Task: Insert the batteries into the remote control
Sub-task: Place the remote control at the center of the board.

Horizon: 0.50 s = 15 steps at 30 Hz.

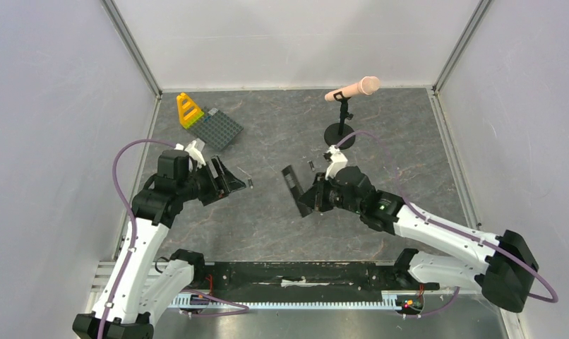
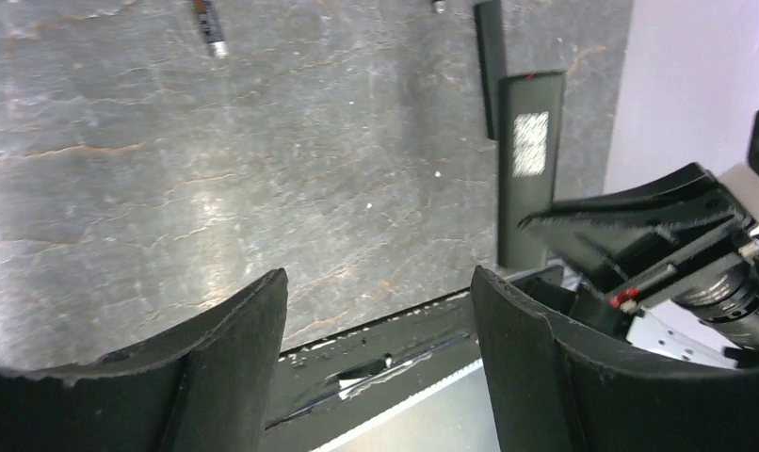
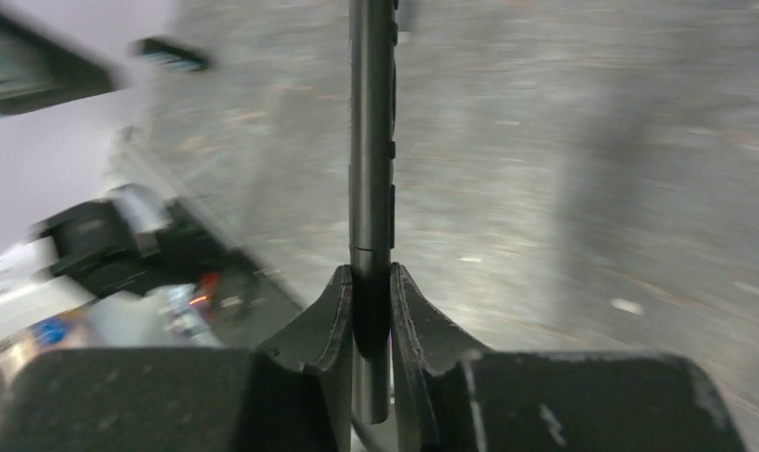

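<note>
The right claw pinches the remote control edge-on between its fingers, while the left claw gapes empty, a battery lying well beyond it on the table.

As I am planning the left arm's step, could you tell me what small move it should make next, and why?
Probably ease the left gripper forward and down over the battery. Its jaws stand open and empty, that battery lies loose on the table ahead of it, and the right gripper is clamped on the remote, so a cell seems the missing piece.
</note>
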Each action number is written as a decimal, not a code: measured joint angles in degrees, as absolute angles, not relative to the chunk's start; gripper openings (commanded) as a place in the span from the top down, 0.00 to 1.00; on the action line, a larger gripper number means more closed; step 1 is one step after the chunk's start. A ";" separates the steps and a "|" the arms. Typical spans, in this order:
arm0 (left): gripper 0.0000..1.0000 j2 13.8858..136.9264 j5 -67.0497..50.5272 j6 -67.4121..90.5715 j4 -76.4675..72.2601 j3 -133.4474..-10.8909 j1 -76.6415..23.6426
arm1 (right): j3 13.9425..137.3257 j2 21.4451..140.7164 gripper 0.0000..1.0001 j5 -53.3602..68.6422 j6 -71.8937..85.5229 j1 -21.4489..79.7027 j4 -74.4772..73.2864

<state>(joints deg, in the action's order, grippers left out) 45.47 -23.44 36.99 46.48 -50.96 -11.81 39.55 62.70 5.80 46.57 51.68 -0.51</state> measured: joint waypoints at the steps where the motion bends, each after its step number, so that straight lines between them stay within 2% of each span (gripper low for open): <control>1: 0.23 45.15 -22.22 36.82 47.22 -50.96 -11.81 | 39.53 61.84 1.00 2.02 44.95 51.00 -4.60; 7: 0.23 43.55 -18.83 35.88 48.84 -50.96 -11.81 | 39.53 58.02 1.00 -19.25 36.71 43.77 -21.80; 15: 0.24 44.62 -18.79 35.75 48.84 -50.72 -11.81 | 38.37 61.34 1.00 -40.07 28.23 35.27 -29.23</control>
